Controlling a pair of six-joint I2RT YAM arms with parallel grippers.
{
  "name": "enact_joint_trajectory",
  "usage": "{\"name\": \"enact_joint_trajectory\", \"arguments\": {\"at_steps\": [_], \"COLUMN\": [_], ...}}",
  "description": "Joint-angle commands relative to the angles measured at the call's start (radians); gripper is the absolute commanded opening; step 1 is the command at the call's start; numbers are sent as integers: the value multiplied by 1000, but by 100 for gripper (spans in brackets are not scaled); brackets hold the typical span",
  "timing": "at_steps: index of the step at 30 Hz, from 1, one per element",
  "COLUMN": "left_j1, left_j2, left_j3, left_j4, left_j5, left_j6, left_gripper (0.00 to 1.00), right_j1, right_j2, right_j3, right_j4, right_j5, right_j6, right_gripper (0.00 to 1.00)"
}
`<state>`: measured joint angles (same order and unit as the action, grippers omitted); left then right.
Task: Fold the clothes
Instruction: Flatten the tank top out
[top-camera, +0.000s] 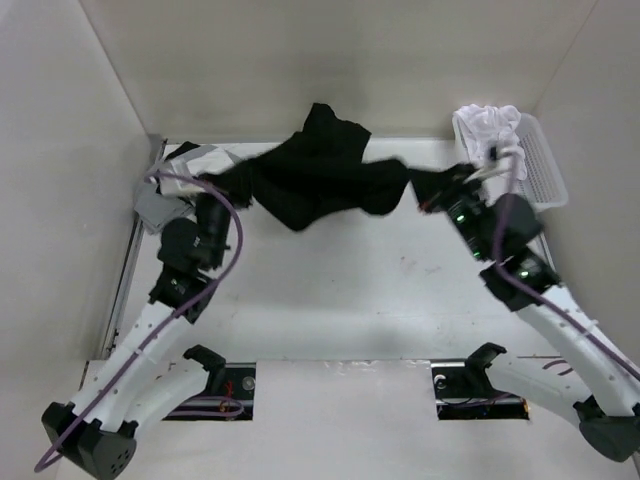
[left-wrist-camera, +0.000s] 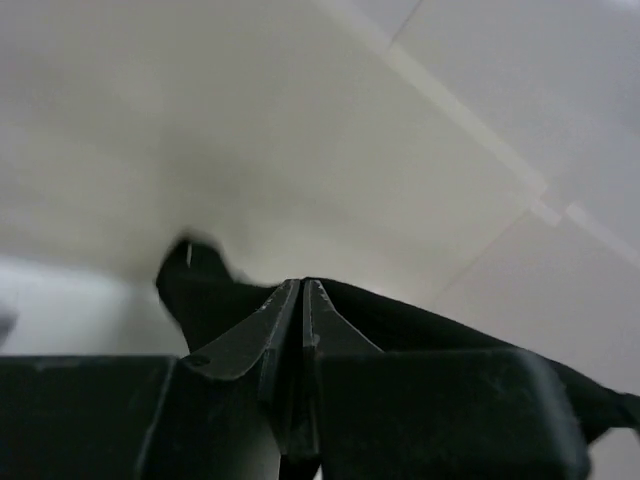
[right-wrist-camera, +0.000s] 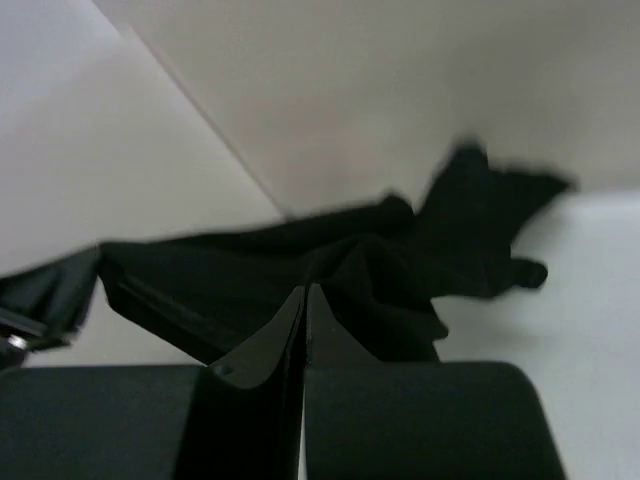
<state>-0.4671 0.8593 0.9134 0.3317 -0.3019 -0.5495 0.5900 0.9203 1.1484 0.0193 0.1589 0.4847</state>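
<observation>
Left gripper (top-camera: 232, 183): fingers pinched nearly flat together, only a hairline slit between them, on one edge of the black tank top (top-camera: 320, 178). Right gripper (top-camera: 422, 192): clamped tight on the opposite edge. Top strung bunched between the two over the far part of the table (top-camera: 330, 290) (middle sagging, one flap poking toward the back wall). Far right corner: white basket (top-camera: 545, 165), white garments (top-camera: 485, 125) heaped at its end.
</observation>
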Motion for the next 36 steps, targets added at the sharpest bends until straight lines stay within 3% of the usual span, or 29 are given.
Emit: {"name": "enact_joint_trajectory", "arguments": {"at_steps": [1, 5, 7, 8, 11, 15, 16, 20, 21, 32, 36], "left_j1": [-61, -101, -92, -80, -42, -46, -64, -150, -159, -253, -235], "left_j2": [-92, -274, -363, -400, -425, -223, -150, 110, 145, 386, 443], "left_j3": [-281, -513, -576, -596, -605, -558, -539, -470, -467, -403, -401], "left_j4": [-19, -107, -195, -241, -333, -301, -278, -257, -257, -209, -224], "left_j5": [-112, -181, -204, -224, -255, -214, -198, -226, -241, -238, -287], "left_j6": [-79, -145, -158, -164, -185, -188, -176, -129, -132, -66, -93], "left_gripper": [8, 27, 42, 44, 44, 39, 37, 32, 32, 26, 25], "right_j1": [67, 152, 162, 162, 158, 127, 113, 69, 69, 38, 38], "right_j2": [-6, -41, -25, -17, -40, -155, -159, -81, -57, 83, 83], "right_j3": [-281, -577, -669, -699, -736, -747, -747, -713, -710, -736, -754], "right_j4": [10, -47, -67, -74, -117, -125, -121, -114, -107, 57, 80], "right_j5": [7, 68, 68, 61, 62, 80, 80, 61, 67, 13, 8], "right_j6": [93, 210, 261, 270, 285, 295, 289, 255, 252, 249, 253], "right_gripper": [1, 4, 15, 22, 37, 44, 43, 11, 7, 17, 27]}}
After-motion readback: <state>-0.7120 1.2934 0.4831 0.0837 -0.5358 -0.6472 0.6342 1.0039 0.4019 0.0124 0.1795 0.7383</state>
